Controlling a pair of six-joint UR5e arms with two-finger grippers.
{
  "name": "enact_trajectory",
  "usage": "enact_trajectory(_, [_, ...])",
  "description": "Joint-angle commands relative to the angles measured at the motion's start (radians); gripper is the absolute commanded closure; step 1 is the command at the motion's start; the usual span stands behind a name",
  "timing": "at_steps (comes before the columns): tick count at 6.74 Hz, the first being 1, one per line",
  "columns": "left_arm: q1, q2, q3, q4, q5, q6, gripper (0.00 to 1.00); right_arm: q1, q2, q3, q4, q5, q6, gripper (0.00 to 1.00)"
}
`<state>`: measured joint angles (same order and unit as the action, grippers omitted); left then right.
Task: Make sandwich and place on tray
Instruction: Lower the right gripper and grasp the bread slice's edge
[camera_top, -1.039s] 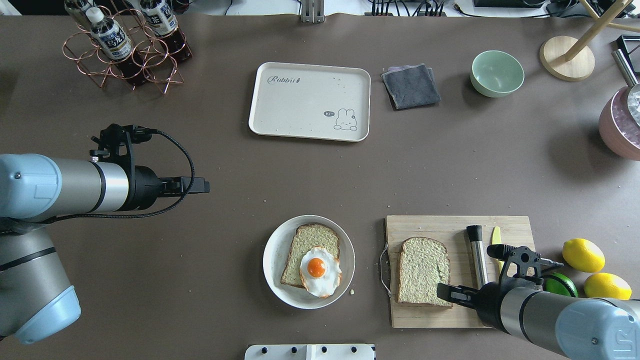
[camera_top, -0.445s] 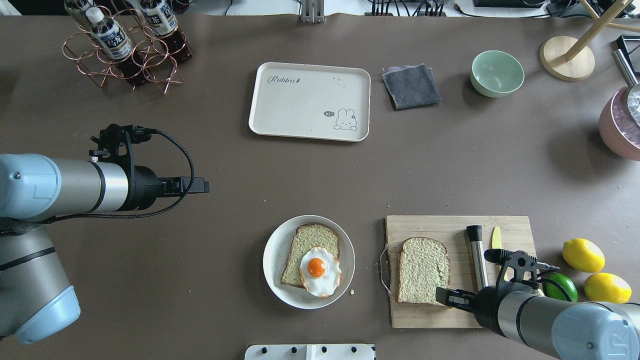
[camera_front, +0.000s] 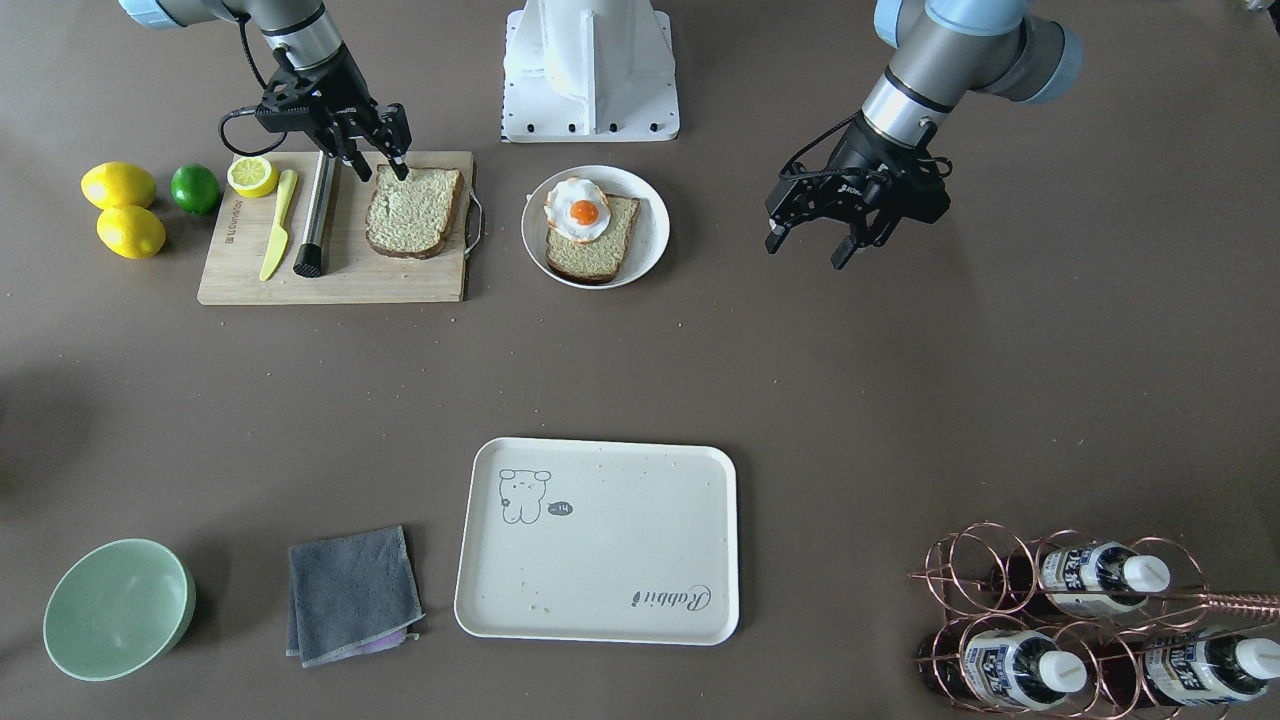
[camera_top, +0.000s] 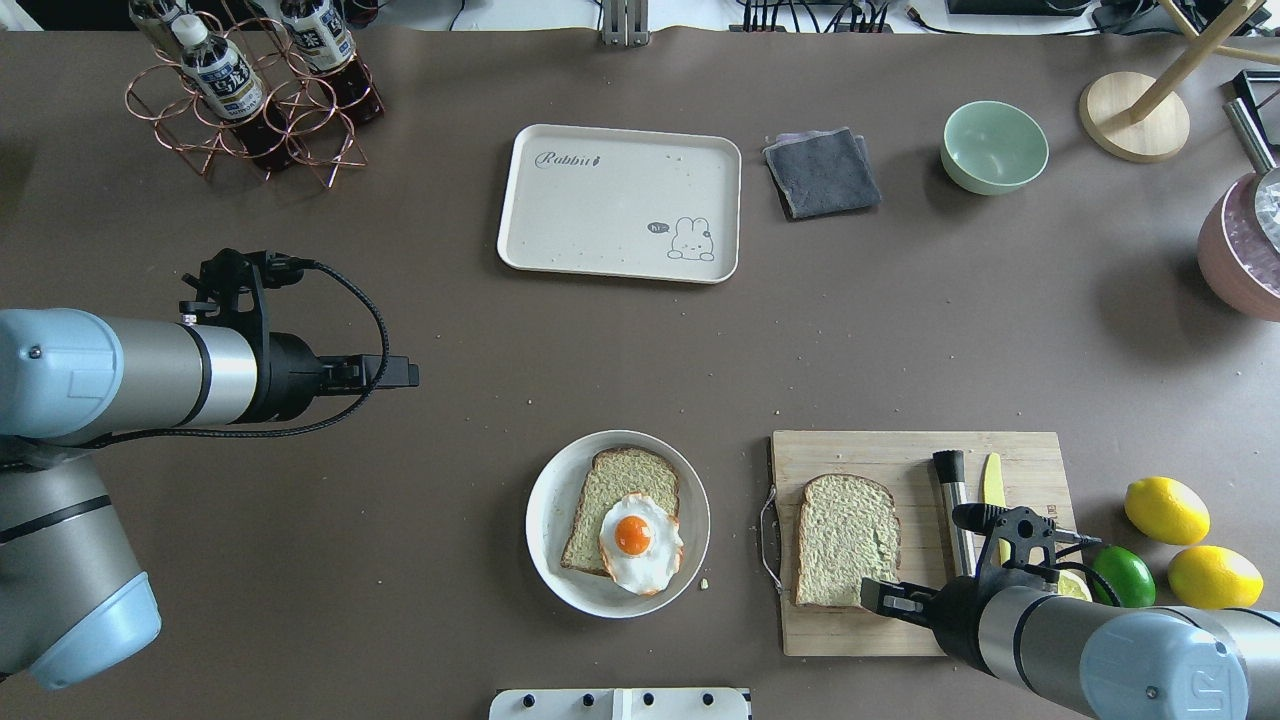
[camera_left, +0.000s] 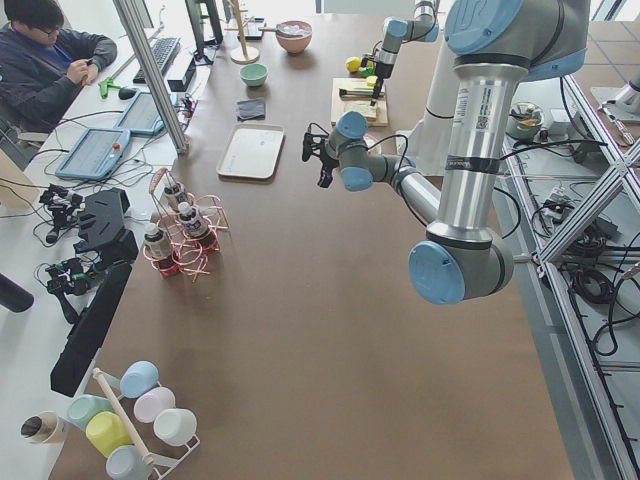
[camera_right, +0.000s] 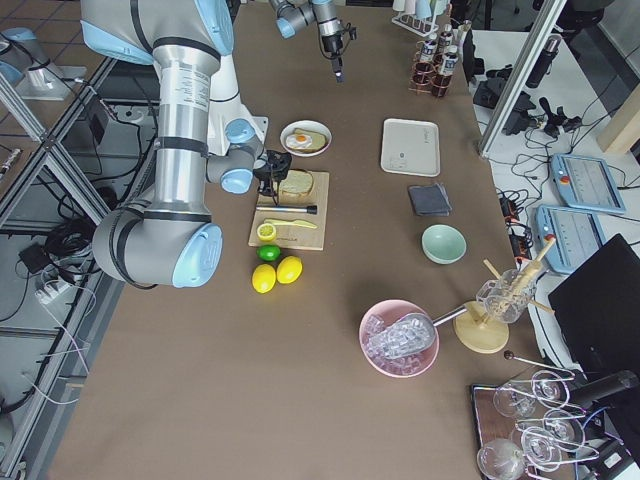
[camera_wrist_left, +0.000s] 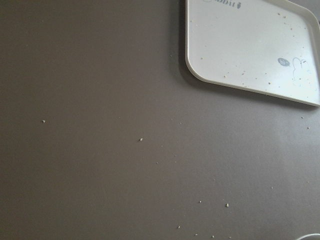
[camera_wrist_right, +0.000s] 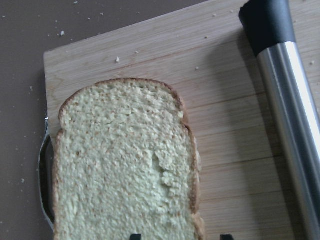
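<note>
One slice of greenish-tan bread (camera_top: 847, 540) lies on the wooden cutting board (camera_top: 900, 455). It also shows in the front view (camera_front: 413, 212) and the right wrist view (camera_wrist_right: 125, 165). A second slice (camera_top: 615, 480) lies on the round white plate (camera_top: 548, 510) with the fried egg (camera_top: 640, 543) on top, uncovered. The cream tray (camera_top: 620, 200) stands empty further out; its corner shows in the left wrist view (camera_wrist_left: 250, 45). My right gripper (camera_front: 376, 168) is open and empty, low over the board slice's near edge (camera_top: 875, 598). My left gripper (camera_front: 805, 252) is open and empty, above bare table (camera_top: 405, 374).
A steel rod with a black cap (camera_top: 955, 515), a yellow knife (camera_top: 992, 480) and a half lemon (camera_front: 252, 176) lie on the board. Lemons (camera_top: 1165, 510) and a lime (camera_top: 1125, 580) sit beside it. A grey cloth (camera_top: 822, 172), a green bowl (camera_top: 994, 146) and a bottle rack (camera_top: 250, 90) stand at the far side.
My right gripper has come down a little over the board slice's near edge. The left arm, bread, egg and tray have not moved.
</note>
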<state>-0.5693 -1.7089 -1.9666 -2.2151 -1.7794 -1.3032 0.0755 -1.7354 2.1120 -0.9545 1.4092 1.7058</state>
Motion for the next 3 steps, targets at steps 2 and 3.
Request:
enact_trajectory(2, [0.0,0.0,0.0,0.0,0.0,0.001,0.03,0.001,0.008,0.003,0.0,-0.021,0.003,0.76])
enact_trajectory(3, [0.0,0.0,0.0,0.0,0.0,0.001,0.03,0.006,0.007,0.008,-0.001,-0.021,0.03,1.0])
